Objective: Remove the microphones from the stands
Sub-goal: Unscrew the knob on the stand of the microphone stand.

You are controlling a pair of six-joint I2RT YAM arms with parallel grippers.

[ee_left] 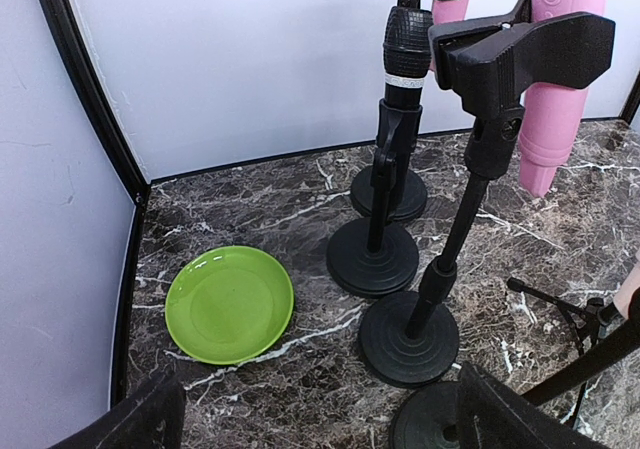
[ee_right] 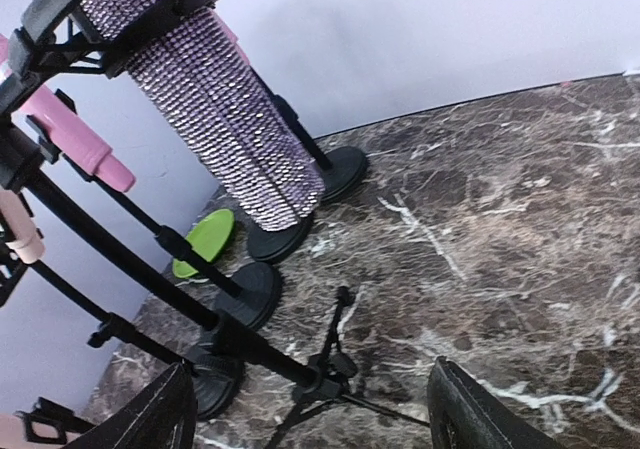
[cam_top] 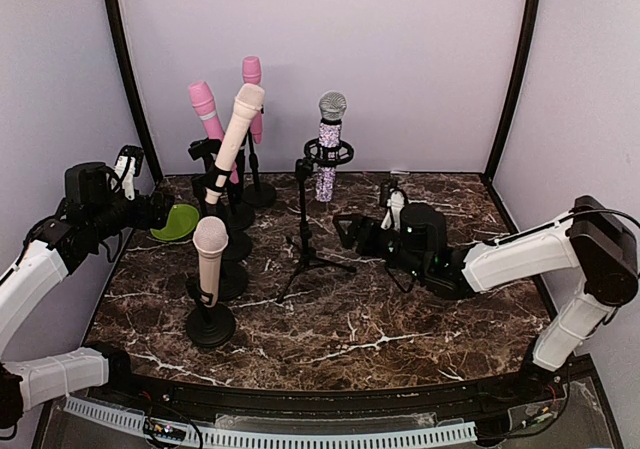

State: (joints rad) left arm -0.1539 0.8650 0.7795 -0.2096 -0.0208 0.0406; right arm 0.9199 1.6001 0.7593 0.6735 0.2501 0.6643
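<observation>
Matte black fingers (ee_right: 150, 414) — rhinestone-studded cylindrical microphone (ee_right: 220, 129) ahead.

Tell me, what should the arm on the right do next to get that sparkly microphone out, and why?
Probably move the right gripper left to the tripod stand's pole and grip it. Its jaws stand open and empty, low beside the tripod stand, while the microphone sits upright in the ring at the top of that stand, untouched.

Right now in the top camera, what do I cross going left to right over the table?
left tool → green plate → front beige microphone → rhinestone microphone → right tool. The rest overlap and are left out.
</observation>
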